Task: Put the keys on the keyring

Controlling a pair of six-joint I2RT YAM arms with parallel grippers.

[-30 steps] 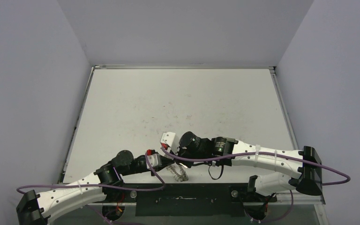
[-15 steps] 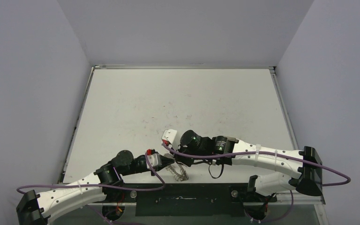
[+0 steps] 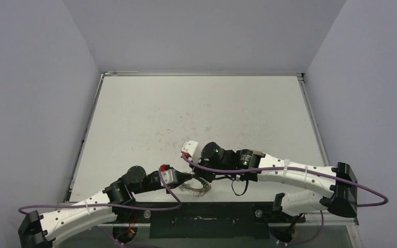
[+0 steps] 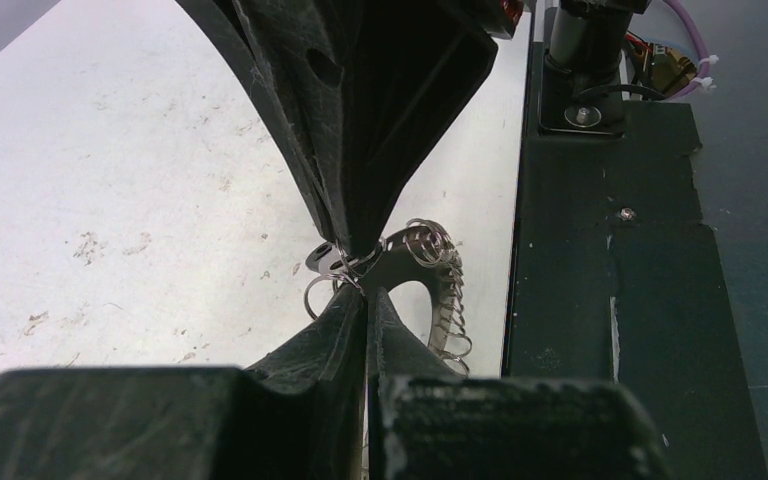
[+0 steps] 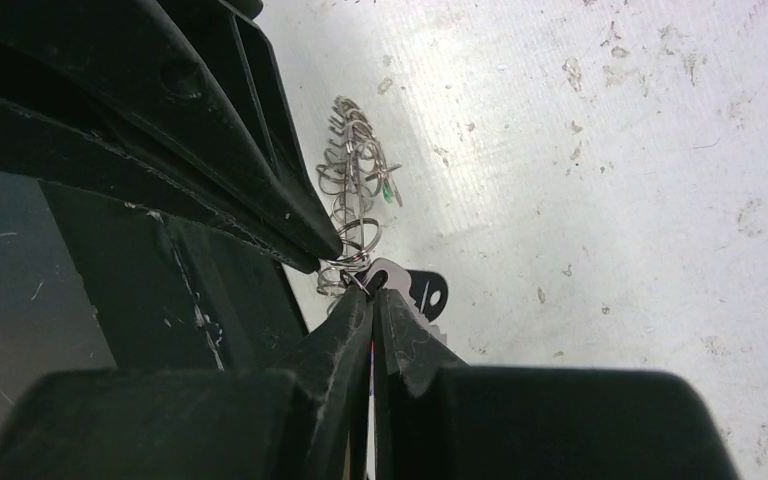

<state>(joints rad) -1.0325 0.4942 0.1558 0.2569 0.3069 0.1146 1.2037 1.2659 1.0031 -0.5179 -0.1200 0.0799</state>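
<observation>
My two grippers meet tip to tip low over the table's near edge. The left gripper (image 3: 185, 179) (image 4: 365, 292) is shut on a small wire loop of the keyring (image 3: 200, 186) (image 4: 446, 300), a silvery ring fringed with wire loops that hangs beside the fingers. The right gripper (image 3: 196, 173) (image 5: 372, 292) is shut on the keys (image 5: 390, 272) at the silver key's head. The black tag (image 5: 428, 292) sticks out beside the right fingertips. A green tag (image 5: 388, 190) shows among the keyring's loops (image 5: 352, 165). In the left wrist view the silver key (image 4: 318, 260) shows beside the touching fingertips.
The black base plate (image 3: 201, 219) (image 4: 600, 300) runs along the near edge right beside the keyring. The scuffed white table (image 3: 196, 113) stretches away to grey walls. Purple cables (image 3: 222, 173) loop over both arms.
The right arm has shifted slightly right and away. The keyring still hangs near the base plate, just below the grippers. Both grippers stayed shut.
</observation>
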